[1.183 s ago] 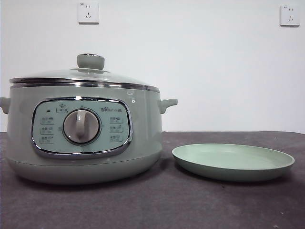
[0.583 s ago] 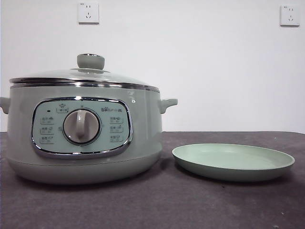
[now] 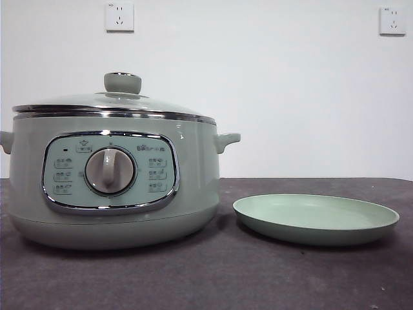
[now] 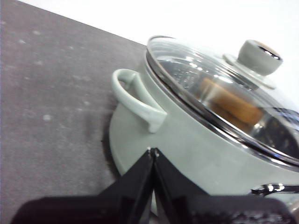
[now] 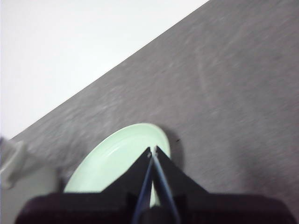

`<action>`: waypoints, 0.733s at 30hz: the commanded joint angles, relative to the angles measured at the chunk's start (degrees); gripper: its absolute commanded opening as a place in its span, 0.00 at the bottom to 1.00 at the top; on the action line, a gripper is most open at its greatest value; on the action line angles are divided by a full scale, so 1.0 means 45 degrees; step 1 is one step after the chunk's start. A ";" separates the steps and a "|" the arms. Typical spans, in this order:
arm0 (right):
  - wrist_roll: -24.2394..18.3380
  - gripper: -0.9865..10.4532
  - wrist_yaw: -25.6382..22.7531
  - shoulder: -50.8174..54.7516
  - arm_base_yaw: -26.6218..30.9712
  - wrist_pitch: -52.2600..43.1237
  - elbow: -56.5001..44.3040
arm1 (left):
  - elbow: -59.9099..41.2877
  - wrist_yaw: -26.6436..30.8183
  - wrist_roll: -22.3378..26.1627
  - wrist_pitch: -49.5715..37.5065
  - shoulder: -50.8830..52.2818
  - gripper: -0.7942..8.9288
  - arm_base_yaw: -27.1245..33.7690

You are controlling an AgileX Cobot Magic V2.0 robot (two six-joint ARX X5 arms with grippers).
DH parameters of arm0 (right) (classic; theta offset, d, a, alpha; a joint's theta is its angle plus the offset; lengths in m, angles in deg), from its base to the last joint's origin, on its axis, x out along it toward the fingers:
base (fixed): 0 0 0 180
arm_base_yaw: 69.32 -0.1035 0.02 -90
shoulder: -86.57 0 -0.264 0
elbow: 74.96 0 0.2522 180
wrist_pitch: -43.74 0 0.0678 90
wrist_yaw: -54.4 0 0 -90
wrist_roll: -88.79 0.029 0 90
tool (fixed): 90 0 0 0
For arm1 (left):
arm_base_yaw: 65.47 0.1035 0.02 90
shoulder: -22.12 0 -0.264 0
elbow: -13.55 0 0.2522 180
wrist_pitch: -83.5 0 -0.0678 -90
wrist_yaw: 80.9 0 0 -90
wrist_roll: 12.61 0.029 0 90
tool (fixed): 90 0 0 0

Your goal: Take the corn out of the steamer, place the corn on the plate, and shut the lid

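The pale green steamer [image 3: 110, 187] stands at the left of the table with its glass lid [image 3: 113, 102] on, knob [image 3: 122, 82] upward. Through the glass in the left wrist view, the corn [image 4: 232, 102] shows as an orange-yellow cob lying inside the steamer [image 4: 187, 144]. The empty green plate [image 3: 315, 218] lies on the table to the right of the pot. My left gripper [image 4: 152, 151] is shut with nothing in it, close to the pot's side below its handle [image 4: 135, 100]. Short of the plate [image 5: 117, 161] my right gripper [image 5: 152, 151] hangs shut and empty. Neither arm shows in the front view.
A dark grey tabletop [image 3: 213, 278] runs under everything, with a white wall behind holding two sockets [image 3: 119, 17]. The steamer's control panel and dial [image 3: 110, 170] face the front camera.
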 commanded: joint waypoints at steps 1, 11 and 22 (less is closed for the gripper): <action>0.0126 0.08 0.0452 -0.0136 -0.0015 -0.0165 0.0505 | 0.0330 -0.0117 -0.0272 0.0209 0.0015 0.07 0.0039; -0.1928 0.08 0.1132 -0.2832 -0.0015 0.1161 0.3959 | 0.3332 -0.0389 0.0078 0.1545 -0.1491 0.07 0.0039; -0.4915 0.09 0.3162 -0.7728 -0.0015 0.3706 0.8451 | 0.7057 -0.2841 0.2152 0.2715 -0.5969 0.08 0.0039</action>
